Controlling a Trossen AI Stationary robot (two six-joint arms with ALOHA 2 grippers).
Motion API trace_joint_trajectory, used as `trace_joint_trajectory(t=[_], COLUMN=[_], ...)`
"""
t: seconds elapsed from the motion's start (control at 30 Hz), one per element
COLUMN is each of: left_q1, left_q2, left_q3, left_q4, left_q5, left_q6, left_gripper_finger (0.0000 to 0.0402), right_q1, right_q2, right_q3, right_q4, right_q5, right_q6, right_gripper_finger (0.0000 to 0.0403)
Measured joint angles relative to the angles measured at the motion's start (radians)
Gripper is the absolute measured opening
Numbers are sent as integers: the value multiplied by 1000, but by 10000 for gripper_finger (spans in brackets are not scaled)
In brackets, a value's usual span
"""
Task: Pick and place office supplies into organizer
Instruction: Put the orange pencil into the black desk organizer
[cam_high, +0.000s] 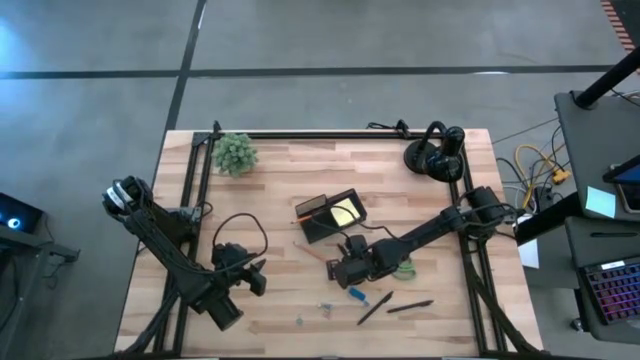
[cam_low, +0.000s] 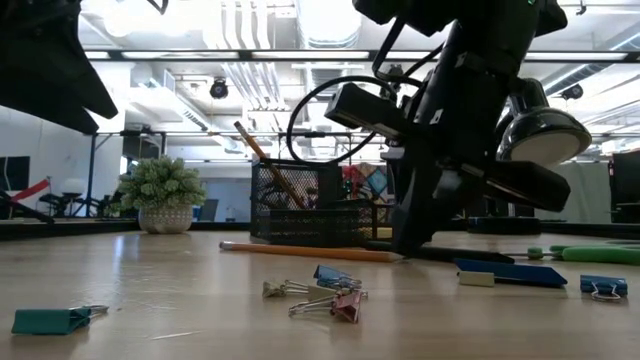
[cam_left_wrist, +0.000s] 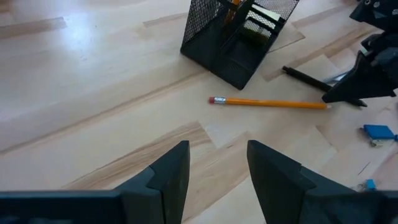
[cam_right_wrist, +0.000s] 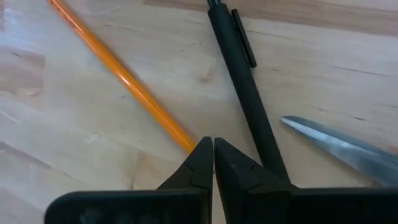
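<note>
Fingers of right gripper (cam_right_wrist: 213, 149) pressed together, nothing between them, tips down at table (cam_high: 270, 170) right beside the pointed end of a loose orange pencil (cam_right_wrist: 121, 74). Just right of that tip, a black pen (cam_right_wrist: 245, 93); further right, a scissors blade (cam_right_wrist: 339, 146), handles green (cam_low: 600, 254) in the low view. Lying flat on the wood, that pencil, eraser end pointing left in the left wrist view, near side of the organizer (cam_high: 330, 214) and apart from it. Black mesh organizer mid-table, yellow sticky-note pad (cam_high: 342, 212) in one compartment, another orange pencil (cam_low: 262, 160) leaning inside.

Left gripper (cam_left_wrist: 217, 165) well above bare wood at near left, jaws moderately apart, holding nothing, well apart from the supplies.

Scattered at the near edge: two more black pens (cam_high: 393, 306), a blue piece (cam_high: 356, 295), binder clips (cam_low: 335, 298) in pink, blue and teal. Far left corner: small potted plant (cam_high: 235, 153). Far right corner: black desk lamp (cam_high: 436, 152).
</note>
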Motion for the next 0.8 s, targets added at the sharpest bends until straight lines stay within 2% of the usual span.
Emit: trace_joint_trajectory(t=[0.5, 0.8], left_q1=[7, 7], left_q2=[-67, -68], left_q3=[-38, -48], left_q4=[10, 15], left_q5=[17, 22], left_q6=[44, 45], left_gripper_finger=[148, 148], right_q1=[21, 32], right_q2=[-9, 43], right_q3=[20, 34], right_q4=[6, 32], right_q5=[11, -4], right_q6=[81, 95], right_gripper_finger=[9, 9])
